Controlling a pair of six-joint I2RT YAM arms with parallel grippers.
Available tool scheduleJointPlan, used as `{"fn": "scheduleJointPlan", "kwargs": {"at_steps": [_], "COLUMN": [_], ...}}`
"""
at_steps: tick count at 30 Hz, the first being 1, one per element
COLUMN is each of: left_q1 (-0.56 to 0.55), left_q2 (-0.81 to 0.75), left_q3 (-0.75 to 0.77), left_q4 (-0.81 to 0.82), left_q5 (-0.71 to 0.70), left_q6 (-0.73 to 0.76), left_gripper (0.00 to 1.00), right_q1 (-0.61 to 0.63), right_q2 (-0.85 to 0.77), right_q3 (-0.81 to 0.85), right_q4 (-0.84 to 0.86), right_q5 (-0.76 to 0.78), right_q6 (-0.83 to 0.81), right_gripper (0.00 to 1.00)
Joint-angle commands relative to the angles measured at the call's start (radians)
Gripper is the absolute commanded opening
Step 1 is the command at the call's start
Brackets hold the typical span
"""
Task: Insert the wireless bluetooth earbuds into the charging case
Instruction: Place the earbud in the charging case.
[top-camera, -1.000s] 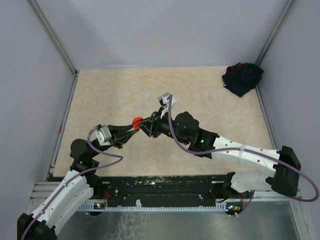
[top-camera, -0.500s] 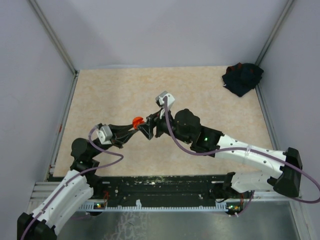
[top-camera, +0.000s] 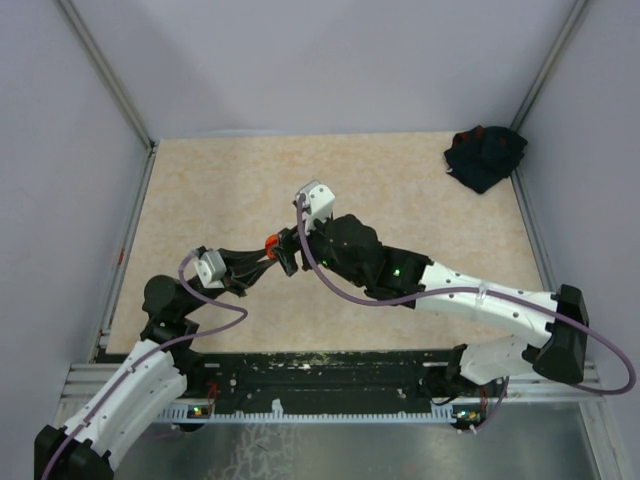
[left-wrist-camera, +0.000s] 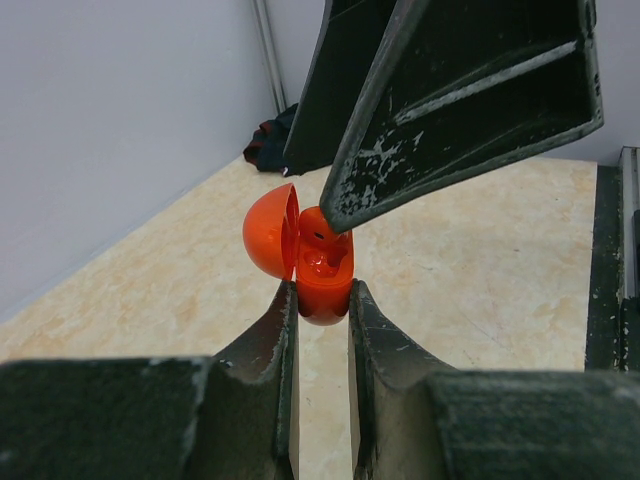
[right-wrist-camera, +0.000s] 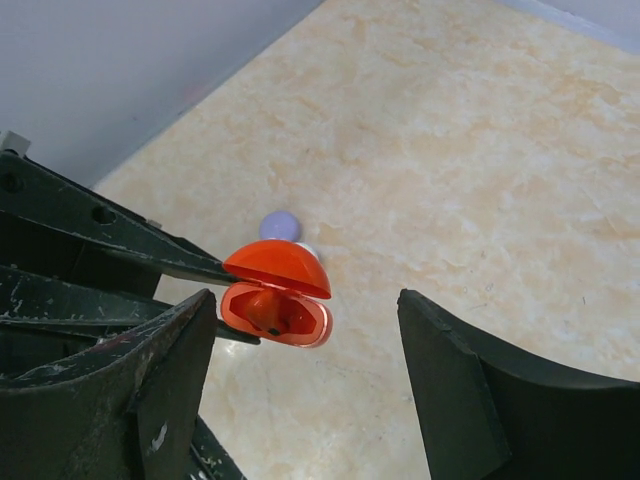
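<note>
My left gripper (left-wrist-camera: 322, 300) is shut on the base of an orange charging case (left-wrist-camera: 325, 270) and holds it above the table with its lid (left-wrist-camera: 270, 232) hinged open. In the right wrist view the case (right-wrist-camera: 285, 318) shows a red earbud (right-wrist-camera: 262, 310) lying inside the base. My right gripper (right-wrist-camera: 320, 390) is open and empty, its fingers spread on either side of the case without touching it. One of its fingers (left-wrist-camera: 470, 100) hangs just above the case in the left wrist view. From the top, the case (top-camera: 271, 243) sits between the left gripper (top-camera: 266, 254) and the right gripper (top-camera: 290, 258).
A lavender round disc (right-wrist-camera: 279, 225) with a white piece (right-wrist-camera: 308, 250) beside it lies on the table below the case. A black cloth bundle (top-camera: 485, 155) sits at the back right corner. Grey walls enclose the beige table (top-camera: 400, 190).
My right gripper has turned a little and opened its fingers wider around the orange case. The left gripper has kept the case nearly still.
</note>
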Motion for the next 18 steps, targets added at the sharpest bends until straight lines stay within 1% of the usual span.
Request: {"fn": "scheduleJointPlan", "kwargs": {"at_steps": [1,10,18], "left_q1": [0.002,0.002,0.003], "left_q2": [-0.001,0.003,0.011], "left_q3": [0.021,0.021,0.021], "left_q4": [0.006,0.009,0.013], "left_q5": [0.002,0.011,0.017], "left_q6": [0.007,0.007,0.004], "left_gripper": [0.0,0.0,0.0], "right_q1": [0.022,0.027,0.029], "right_q2": [0.021,0.022,0.026], "right_q3": [0.068,0.081,0.1], "right_q4": [-0.011,-0.042,-0.056], "right_q5": [0.076,0.193,0.202], "right_q6": [-0.027,-0.007,0.028], "right_gripper": [0.73,0.73,0.73]}}
